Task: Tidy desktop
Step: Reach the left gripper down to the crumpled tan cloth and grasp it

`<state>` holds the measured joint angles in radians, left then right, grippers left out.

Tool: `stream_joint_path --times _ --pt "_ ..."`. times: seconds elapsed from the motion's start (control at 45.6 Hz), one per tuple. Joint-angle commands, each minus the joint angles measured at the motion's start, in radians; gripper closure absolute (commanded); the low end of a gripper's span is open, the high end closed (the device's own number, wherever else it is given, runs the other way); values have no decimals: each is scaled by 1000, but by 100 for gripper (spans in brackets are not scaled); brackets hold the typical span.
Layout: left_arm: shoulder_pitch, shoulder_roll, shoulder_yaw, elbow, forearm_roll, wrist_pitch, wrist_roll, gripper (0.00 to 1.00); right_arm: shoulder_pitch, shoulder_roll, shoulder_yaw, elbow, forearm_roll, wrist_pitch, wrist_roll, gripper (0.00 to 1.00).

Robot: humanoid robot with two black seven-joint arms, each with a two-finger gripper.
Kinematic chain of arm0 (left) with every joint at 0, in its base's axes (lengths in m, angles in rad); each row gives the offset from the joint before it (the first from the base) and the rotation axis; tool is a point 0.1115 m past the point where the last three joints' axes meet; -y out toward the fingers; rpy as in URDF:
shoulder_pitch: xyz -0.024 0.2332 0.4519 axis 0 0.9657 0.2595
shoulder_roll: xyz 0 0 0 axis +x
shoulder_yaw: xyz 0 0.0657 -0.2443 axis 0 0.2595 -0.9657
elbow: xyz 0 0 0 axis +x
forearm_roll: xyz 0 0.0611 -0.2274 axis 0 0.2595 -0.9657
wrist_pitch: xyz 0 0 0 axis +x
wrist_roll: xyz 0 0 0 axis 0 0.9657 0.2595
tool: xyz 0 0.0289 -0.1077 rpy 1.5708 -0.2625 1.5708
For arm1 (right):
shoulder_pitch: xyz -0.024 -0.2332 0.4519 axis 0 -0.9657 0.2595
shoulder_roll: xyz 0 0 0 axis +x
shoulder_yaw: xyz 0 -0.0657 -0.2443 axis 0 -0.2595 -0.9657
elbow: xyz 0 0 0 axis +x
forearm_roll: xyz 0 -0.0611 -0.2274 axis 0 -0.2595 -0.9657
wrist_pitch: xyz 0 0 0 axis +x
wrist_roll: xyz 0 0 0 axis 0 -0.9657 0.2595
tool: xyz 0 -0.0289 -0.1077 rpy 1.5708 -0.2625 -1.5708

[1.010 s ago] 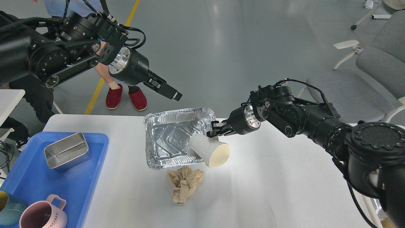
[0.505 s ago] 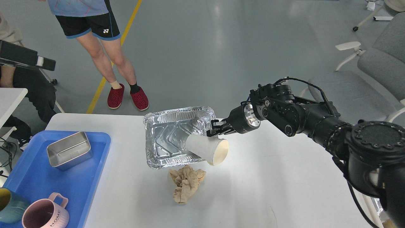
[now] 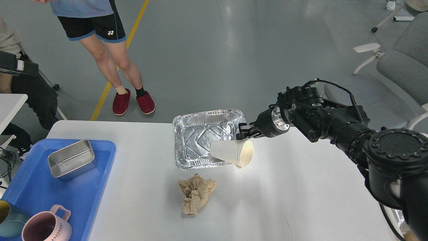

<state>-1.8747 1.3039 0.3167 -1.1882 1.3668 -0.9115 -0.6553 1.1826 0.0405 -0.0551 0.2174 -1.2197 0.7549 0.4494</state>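
Single head view, high, angled forward and down, desktop (image 3: 284,201) near, floor beyond.

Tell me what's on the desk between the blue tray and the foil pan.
Nothing; the head view shows bare white desktop between blue tray and foil pan.

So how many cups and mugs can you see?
3. A white paper cup is held tipped in my right gripper over the foil tray's rim. A pink mug and a teal mug sit in the blue tray. More may hide off-frame.
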Motion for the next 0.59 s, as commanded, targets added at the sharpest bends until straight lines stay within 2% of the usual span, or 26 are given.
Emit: stream_joint_path --times 0.0,0.241,0.417,0.483,0.571 --pt "3 -3 1 -1 0 -1 0 34 3 -2 -3 -15 2 3 0 100" --pt "31 15 12 -24 0 -9 -3 34 5 -10 -5 -15 2 3 5 100" --pt "127 6 10 -91 -3 16 -3 34 6 -7 -5 -15 2 0 3 100" --pt "204 -40 8 -123 -2 55 0 34 6 -4 -5 -15 2 -2 3 100" --pt "307 -188 12 -122 8 164 5 34 6 -1 -3 -15 0 -6 2 100"
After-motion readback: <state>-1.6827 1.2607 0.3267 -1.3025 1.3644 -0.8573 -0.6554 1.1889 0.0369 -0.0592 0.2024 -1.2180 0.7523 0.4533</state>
